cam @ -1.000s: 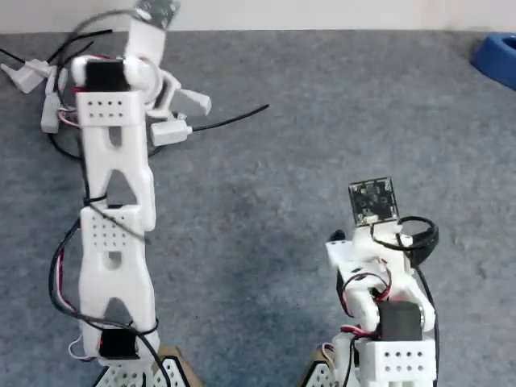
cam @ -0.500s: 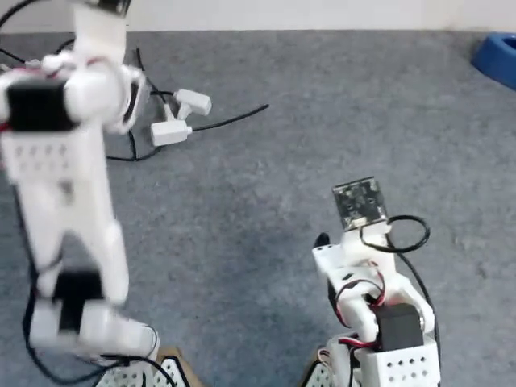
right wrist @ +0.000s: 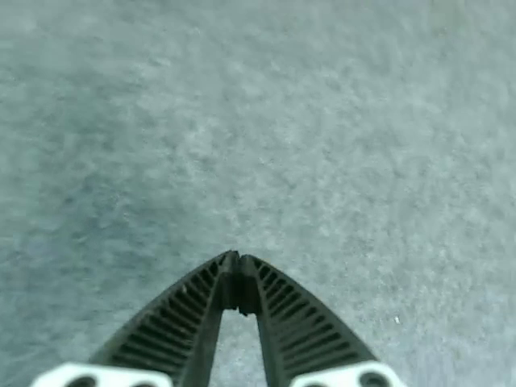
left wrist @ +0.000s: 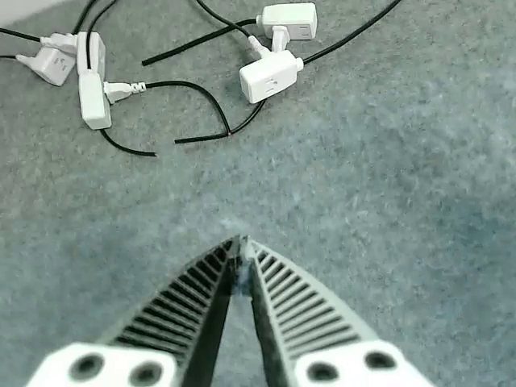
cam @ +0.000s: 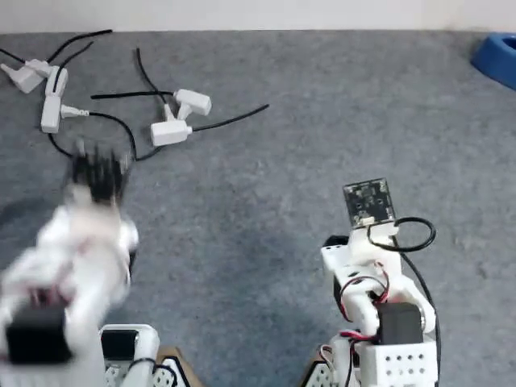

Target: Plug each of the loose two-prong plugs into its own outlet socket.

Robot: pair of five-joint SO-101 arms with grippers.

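My left hand [left wrist: 239, 244], two dark ribbed wedge-shaped fingers, is closed tip to tip on nothing above the grey felt-like desk [left wrist: 419, 177]. Well ahead of its tips lie two white boxy plastic connectors [left wrist: 272, 75], touching each other. The nearer one shows a face with two slots, and I cannot tell whether the two are mated. Off to one side of them, about as far from the hand, a long white plastic block [left wrist: 93, 85] lies beside a small white plastic plug [left wrist: 50, 63], with thin black cords [left wrist: 228, 129] looping among all four pieces. My right hand [right wrist: 239, 262], with the same ribbed fingers, is likewise pinched closed and empty over the fuzzy nap. The high view adds a blue plastic rim [cam: 496, 55] at the far corner, well beyond the right hand.
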